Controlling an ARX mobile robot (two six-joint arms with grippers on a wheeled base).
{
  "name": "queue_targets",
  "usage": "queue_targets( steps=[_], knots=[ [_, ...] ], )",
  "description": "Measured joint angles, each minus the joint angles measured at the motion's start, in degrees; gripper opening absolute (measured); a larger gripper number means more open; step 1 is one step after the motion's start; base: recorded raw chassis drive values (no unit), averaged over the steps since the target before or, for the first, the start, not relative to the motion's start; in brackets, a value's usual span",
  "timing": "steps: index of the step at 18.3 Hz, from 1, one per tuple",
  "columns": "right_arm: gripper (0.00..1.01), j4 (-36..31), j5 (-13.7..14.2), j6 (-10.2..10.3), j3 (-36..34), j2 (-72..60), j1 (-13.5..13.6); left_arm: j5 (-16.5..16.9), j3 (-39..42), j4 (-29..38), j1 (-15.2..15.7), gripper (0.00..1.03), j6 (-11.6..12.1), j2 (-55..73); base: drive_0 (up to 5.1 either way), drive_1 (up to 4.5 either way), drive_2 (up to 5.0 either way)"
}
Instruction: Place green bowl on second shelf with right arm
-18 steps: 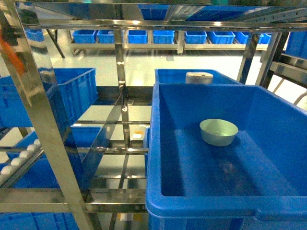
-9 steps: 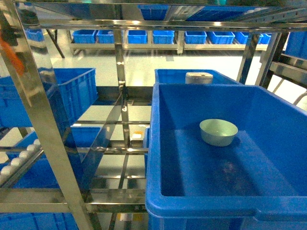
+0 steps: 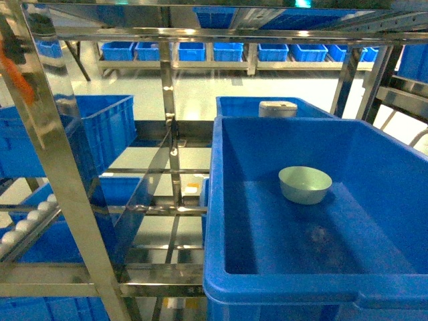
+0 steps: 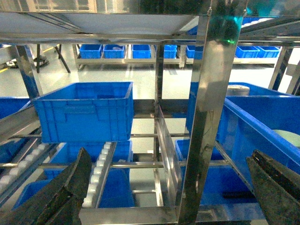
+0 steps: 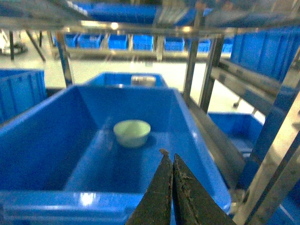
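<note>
The pale green bowl point(image 3: 305, 184) stands upright on the floor of a big deep blue crate point(image 3: 221, 200), which rests on the second shelf of the steel rack point(image 3: 160, 271). In the right wrist view the green bowl point(image 5: 132, 132) lies ahead, and my right gripper point(image 5: 170, 157) is shut with nothing in it, back near the crate's front rim point(image 5: 84, 199) and well apart from the bowl. My left gripper point(image 4: 168, 180) is open and empty, facing the rack's upright post point(image 4: 206, 122). Neither gripper shows in the head view.
A second blue crate point(image 3: 267, 107) with a white cylinder point(image 3: 277, 108) stands behind the first. Another blue crate point(image 4: 84, 110) sits on the left bay above roller rails point(image 4: 101, 171). Steel posts point(image 3: 57, 167) and crossbars frame each bay.
</note>
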State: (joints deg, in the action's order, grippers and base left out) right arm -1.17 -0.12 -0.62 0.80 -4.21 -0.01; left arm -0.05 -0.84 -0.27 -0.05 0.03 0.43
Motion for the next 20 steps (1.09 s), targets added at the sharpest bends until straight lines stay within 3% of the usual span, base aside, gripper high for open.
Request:
queue_targets(
  steps=[5,14,19,20],
  knots=[
    [0.02,1.46,0.13,-0.02,0.00,3.96,0.00,0.00,0.00,0.04,0.00,0.98,0.00,0.00,0.0,0.00,0.0],
    [0.35,1.46,0.11,0.00,0.00,3.96,0.00,0.00,0.00,0.04,0.00,0.98,0.00,0.00,0.0,0.00,0.0],
    [0.98,1.46,0.11,0.00,0.00,3.96,0.00,0.00,0.00,0.04,0.00,0.98,0.00,0.00,0.0,0.00,0.0],
    [0.98,1.44,0.11,0.02,0.00,3.96,0.00,0.00,0.00,0.04,0.00,0.98,0.00,0.00,0.0,0.00,0.0]
  ],
)
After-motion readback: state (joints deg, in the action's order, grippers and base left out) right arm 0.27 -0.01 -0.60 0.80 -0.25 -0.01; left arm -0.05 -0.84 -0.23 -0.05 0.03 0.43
